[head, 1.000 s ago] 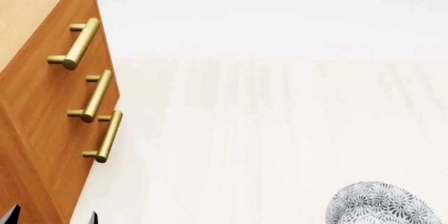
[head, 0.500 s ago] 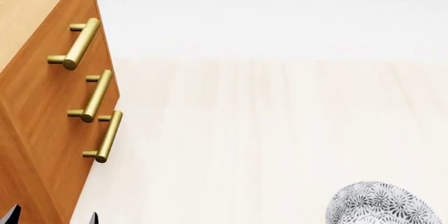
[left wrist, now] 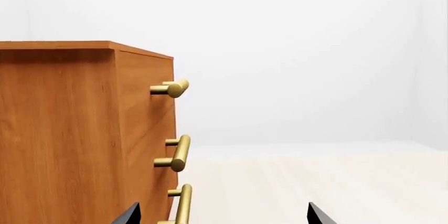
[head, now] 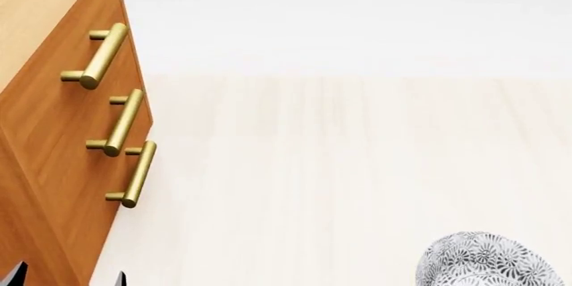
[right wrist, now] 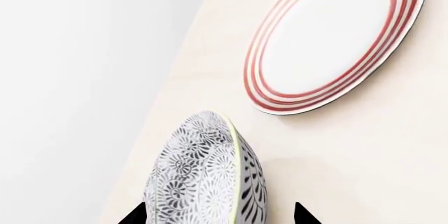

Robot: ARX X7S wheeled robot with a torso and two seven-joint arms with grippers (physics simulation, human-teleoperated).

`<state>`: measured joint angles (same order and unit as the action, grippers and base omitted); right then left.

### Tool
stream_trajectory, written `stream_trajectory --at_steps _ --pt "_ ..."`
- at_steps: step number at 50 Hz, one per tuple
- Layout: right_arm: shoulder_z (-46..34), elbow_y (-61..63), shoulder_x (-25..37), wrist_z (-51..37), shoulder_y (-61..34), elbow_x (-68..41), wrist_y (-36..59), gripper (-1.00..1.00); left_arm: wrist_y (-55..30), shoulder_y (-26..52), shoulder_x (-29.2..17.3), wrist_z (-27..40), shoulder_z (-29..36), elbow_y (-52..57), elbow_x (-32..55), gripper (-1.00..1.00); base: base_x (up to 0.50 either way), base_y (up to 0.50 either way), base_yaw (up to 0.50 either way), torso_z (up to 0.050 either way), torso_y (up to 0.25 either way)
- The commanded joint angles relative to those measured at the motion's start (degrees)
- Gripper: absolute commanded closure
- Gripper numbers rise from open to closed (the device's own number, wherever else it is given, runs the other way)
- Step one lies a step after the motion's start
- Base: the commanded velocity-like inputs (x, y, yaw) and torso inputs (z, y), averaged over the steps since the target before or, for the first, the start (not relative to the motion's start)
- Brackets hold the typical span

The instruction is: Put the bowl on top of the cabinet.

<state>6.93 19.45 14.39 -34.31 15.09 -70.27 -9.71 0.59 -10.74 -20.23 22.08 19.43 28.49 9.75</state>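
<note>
The bowl (right wrist: 206, 177) stands upright, its near wall between the right gripper's (right wrist: 218, 214) jaws; left gripper (left wrist: 222, 214) jaws wide.

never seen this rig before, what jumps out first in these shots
The orange-brown cabinet fills the left edge of the head view, its three brass bar handles stacked down the front. At that view's lower right sits the grey-black floral bowl, which the right wrist view shows upright with its near wall between the right gripper's jaws. Beyond it, a white plate with red rings lies on the pale floor.
</note>
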Motion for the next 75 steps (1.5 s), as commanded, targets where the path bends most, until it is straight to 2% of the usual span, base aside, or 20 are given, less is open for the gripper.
stream_trajectory --at_steps 1,75 --pt "-0.46 -1.86 0.76 0.20 -1.27 -0.70 0.74 -1.00 0.13 0.00 -0.17 0.17 0.15 -0.04 0.07 -1.00 0.00 0.00 0.00 0.000 0.000" --pt "-5.34 -19.11 3.77 3.49 -12.48 -0.63 6.08 -1.00 1.15 0.36 -1.26 0.76 1.36 -0.34 0.50 -1.00 0.00 0.00 0.00 0.000 0.000"
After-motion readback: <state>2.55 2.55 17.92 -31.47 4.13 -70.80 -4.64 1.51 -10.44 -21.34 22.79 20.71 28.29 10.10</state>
